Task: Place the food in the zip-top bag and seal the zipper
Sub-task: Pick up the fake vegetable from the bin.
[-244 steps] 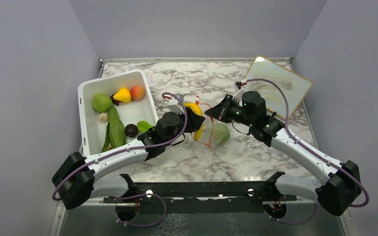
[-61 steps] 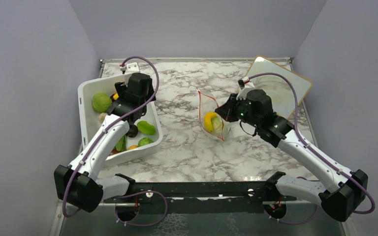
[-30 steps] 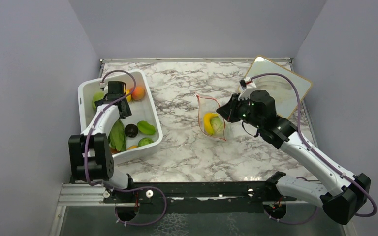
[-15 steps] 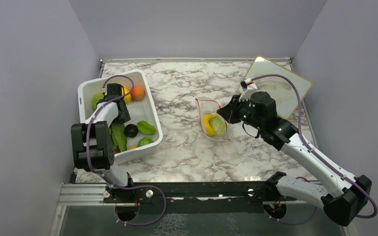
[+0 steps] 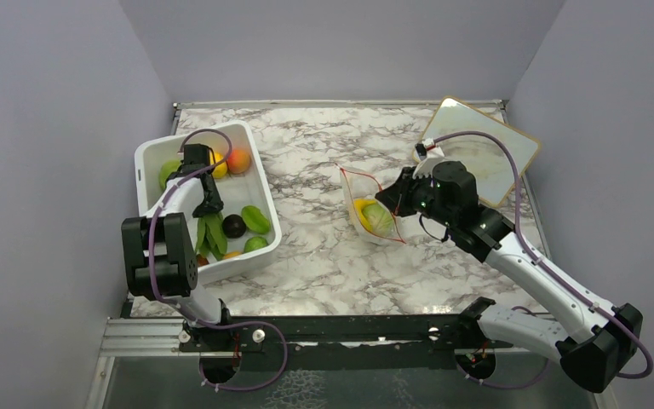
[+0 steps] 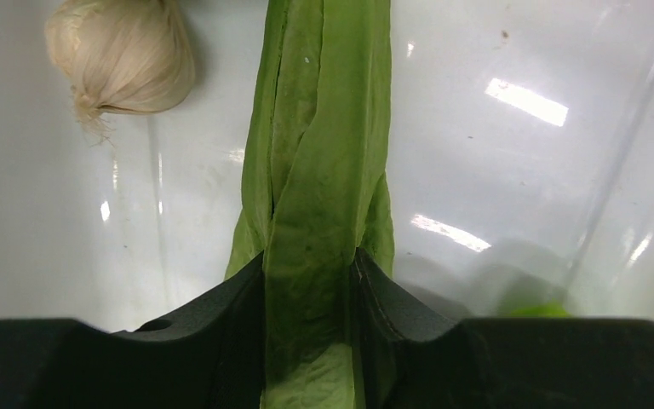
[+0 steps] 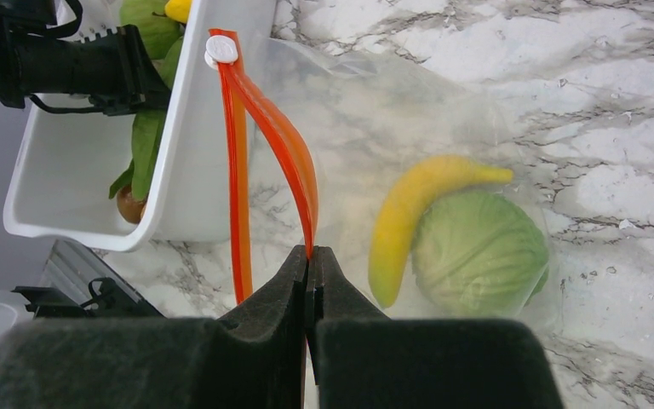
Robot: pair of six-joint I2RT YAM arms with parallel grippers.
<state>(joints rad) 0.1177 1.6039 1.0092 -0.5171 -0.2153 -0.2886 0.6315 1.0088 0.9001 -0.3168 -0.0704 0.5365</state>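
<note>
In the white tub [image 5: 261, 177] my left gripper [image 5: 207, 207] is shut on a long green leafy vegetable [image 5: 211, 233]. The left wrist view shows the leaf [image 6: 324, 153] pressed between both fingers of that gripper [image 6: 311, 273], and a beige garlic bulb [image 6: 123, 55] beside it. My right gripper [image 5: 389, 200] is shut on the red-orange zipper [image 7: 277, 136] and holds the mouth of the clear zip-top bag [image 5: 375, 230] open. A yellow banana [image 7: 409, 213] and a green cabbage [image 7: 477, 251] lie inside the bag.
More food lies in the tub: a green ball [image 5: 169, 170], a yellow piece [image 5: 217, 164], an orange peach [image 5: 238, 160], a dark brown avocado [image 5: 234, 226] and green pieces [image 5: 255, 219]. A framed board [image 5: 481, 149] leans at the back right.
The left gripper's fingers have closed onto the green leaf in the tub, and the leaf has shifted a little. The right gripper has moved the bag slightly sideways while still gripping the zipper.
</note>
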